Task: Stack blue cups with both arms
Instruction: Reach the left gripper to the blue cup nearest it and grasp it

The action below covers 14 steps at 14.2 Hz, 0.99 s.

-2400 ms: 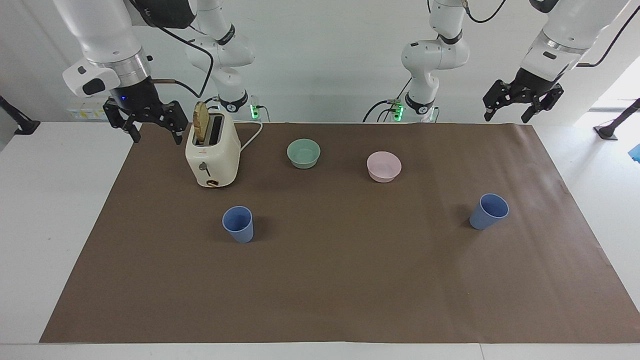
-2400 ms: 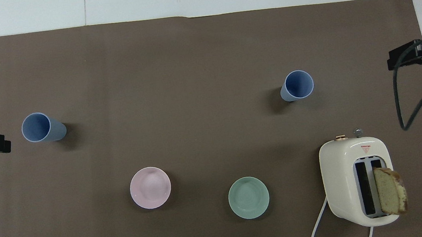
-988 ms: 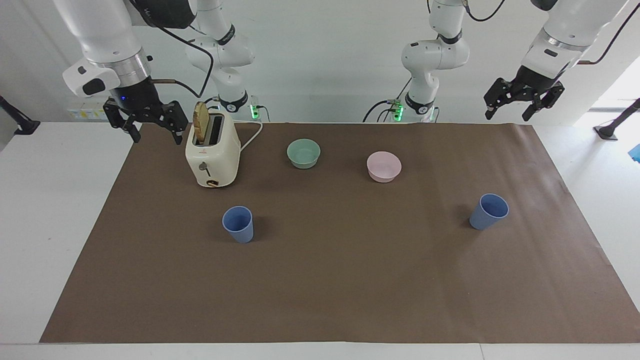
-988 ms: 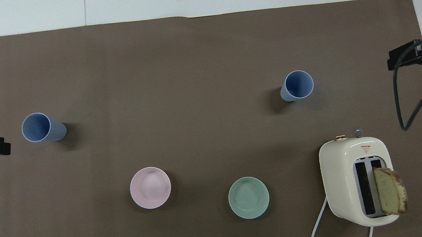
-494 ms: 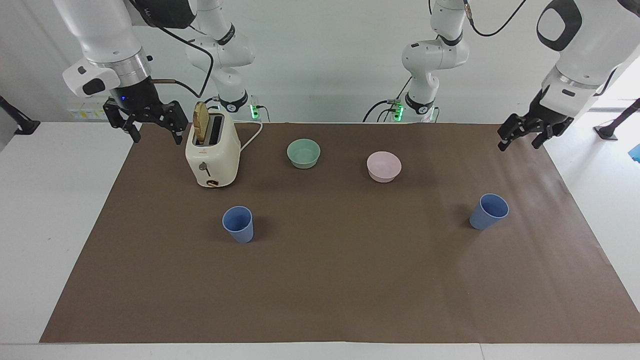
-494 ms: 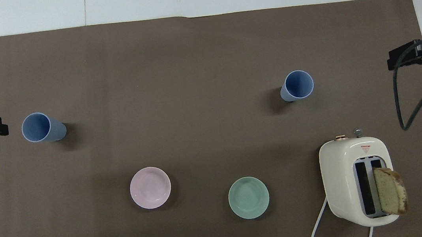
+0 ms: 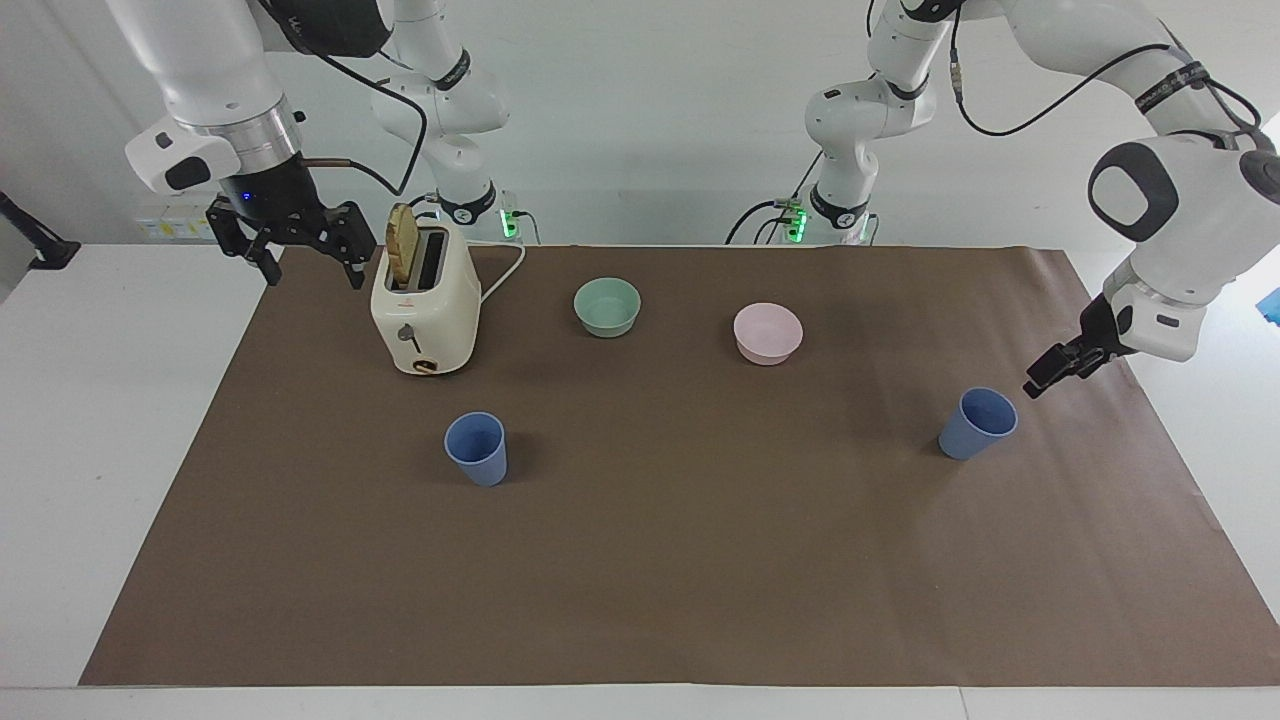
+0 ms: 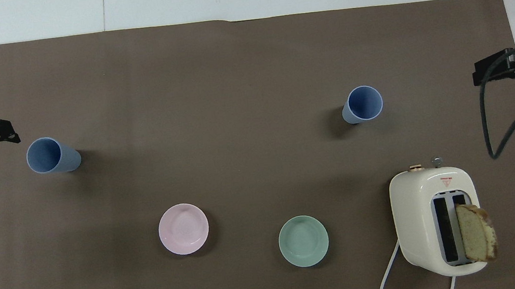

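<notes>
Here, spread over a white table point(image 7: 90, 420): one brown paper sheet point(image 7: 700, 580). Reaching in above it, two white arms.

Left arm point(image 7: 1180, 200): folded at the elbow and bent low, forearm angled down, with the left gripper point(image 7: 1045, 378) hanging over the sheet just beside the blue cup point(image 7: 976, 422) at the left arm's end, not touching it. Spread apart or closed: spread wide apart.

Right arm point(image 7: 210, 70): waiting upright, wrist pointing straight down, with the right gripper point(image 7: 305, 258) over the sheet's edge beside the toaster point(image 7: 425, 310), fingers spread wide and empty.

One cream toaster, one bread slice point(image 7: 401, 240) standing in its slot. Two bowls near the robots: one mint-green point(image 7: 607, 306), one pink point(image 7: 767, 332). Two blue cups, upright, well apart, farther from the robots than the bowls; second cup point(image 7: 477, 448) near the toaster.
</notes>
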### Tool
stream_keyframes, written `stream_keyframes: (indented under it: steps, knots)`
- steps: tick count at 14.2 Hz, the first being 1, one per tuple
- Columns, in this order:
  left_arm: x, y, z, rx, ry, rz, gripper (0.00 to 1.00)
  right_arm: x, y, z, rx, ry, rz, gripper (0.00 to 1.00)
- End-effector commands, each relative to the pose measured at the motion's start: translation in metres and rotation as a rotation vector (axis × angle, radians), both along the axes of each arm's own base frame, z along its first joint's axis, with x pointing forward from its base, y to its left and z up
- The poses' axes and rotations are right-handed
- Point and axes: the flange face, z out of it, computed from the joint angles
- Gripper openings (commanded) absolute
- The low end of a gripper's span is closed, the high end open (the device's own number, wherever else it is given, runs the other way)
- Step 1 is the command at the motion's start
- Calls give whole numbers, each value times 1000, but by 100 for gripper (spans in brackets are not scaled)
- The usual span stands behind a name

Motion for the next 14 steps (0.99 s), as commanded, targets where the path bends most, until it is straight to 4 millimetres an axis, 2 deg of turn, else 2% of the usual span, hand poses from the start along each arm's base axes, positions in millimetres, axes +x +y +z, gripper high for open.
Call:
stream_keyframes:
  steps: [1, 2, 5, 6, 7, 8, 14]
  knots:
    - [-11, -4, -42, -3, -22, 41, 100, -5, -2, 0, 5, 9, 12, 100]
    - [-13, -5, -54, -3, -15, 40, 100, -5, -3, 0, 5, 10, 12, 100]
    - [-8, -9, -73, -16, -17, 42, 100, -5, -3, 0, 3, 9, 10, 100]
    - [-9, -8, -74, -17, -11, 44, 79, -5, -2, 0, 5, 9, 12, 100]
    - [-9, -9, -75, -17, -8, 44, 35, -5, -3, 0, 5, 9, 10, 100]
    - [-9, -8, -73, -29, -8, 55, 0, -5, -3, 0, 3, 9, 10, 100]
    - [0, -17, -58, -47, -25, 40, 0, -5, -3, 0, 5, 9, 10, 100]
